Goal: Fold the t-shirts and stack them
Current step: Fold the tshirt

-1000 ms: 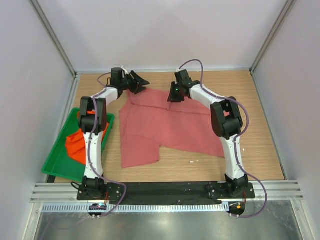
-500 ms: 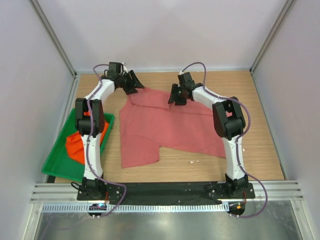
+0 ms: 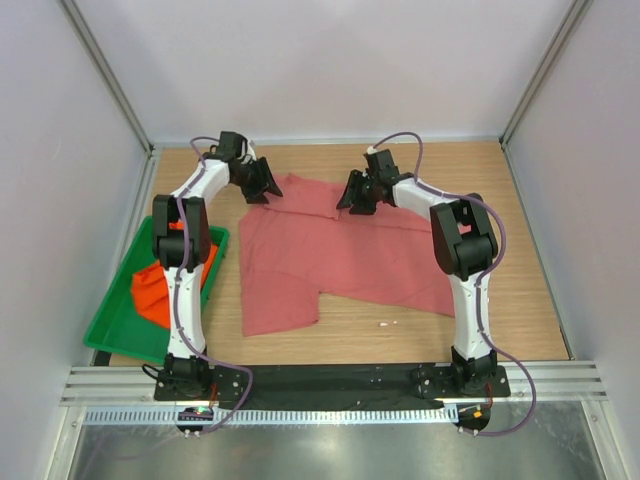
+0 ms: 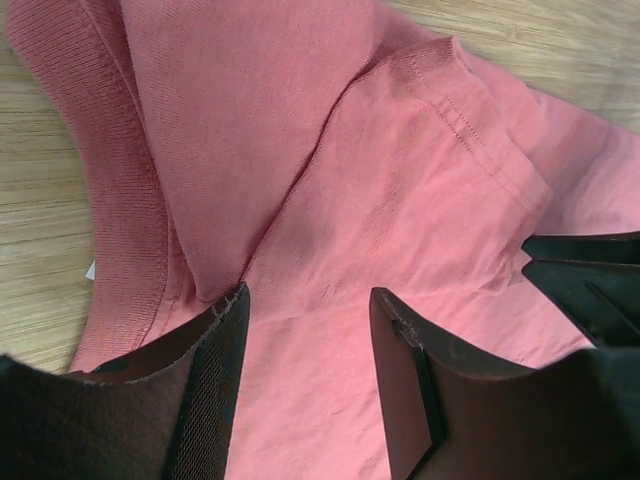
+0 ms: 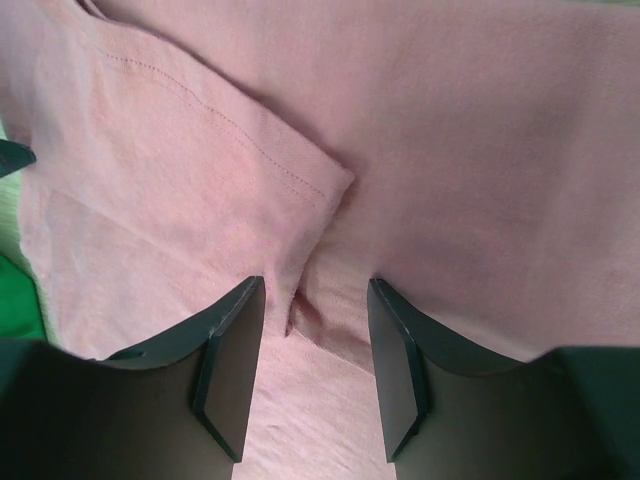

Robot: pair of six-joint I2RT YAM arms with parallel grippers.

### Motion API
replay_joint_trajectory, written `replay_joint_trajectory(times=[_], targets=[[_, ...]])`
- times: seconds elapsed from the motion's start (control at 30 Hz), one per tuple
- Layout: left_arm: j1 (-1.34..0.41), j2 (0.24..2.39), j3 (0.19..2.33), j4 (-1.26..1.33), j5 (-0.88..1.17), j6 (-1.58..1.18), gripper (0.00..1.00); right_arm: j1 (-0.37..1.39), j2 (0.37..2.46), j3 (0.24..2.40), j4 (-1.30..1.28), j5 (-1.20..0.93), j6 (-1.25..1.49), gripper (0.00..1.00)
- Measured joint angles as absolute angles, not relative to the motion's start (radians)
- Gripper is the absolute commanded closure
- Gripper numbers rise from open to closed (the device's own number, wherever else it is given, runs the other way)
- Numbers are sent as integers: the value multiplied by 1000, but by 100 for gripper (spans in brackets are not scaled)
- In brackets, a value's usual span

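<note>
Your pink t-shirt [image 3: 330,250] lies flat across the middle of the frame, with a flap folded over along its upper edge. The orange t-shirt [image 3: 150,290] sits crumpled in the green tray [image 3: 105,330] at lower left. The left gripper [image 3: 262,180] and right gripper [image 3: 355,192] hover over that folded edge, jaws spread and pinching nothing. They seem placed one at each end of the fold so it lies even.

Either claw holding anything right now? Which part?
Nothing held: the left claw and right claw both stand open over the dusty rose-pink cloth t-shirt, gripping no fabric.
</note>
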State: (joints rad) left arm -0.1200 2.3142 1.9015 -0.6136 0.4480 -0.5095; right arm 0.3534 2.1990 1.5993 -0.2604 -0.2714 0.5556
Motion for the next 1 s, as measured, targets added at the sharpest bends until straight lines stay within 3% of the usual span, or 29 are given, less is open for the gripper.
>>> replay_joint_trajectory(times=[0.57,0.67,0.83,1.0], targets=[[-120,2337,1961,-619,423,-489,43,340,2199,1586,-237,-299,583,49],[-120,2355,1962,-620,431,-489,44,339,2199,1586,-237,-301,582,49],[-119,2380,1962,-619,455,-491,60,339,2199,1586,-237,-303,582,49],[-117,2380,1940,-591,473,-513,60,339,2199,1586,-237,-302,582,49]])
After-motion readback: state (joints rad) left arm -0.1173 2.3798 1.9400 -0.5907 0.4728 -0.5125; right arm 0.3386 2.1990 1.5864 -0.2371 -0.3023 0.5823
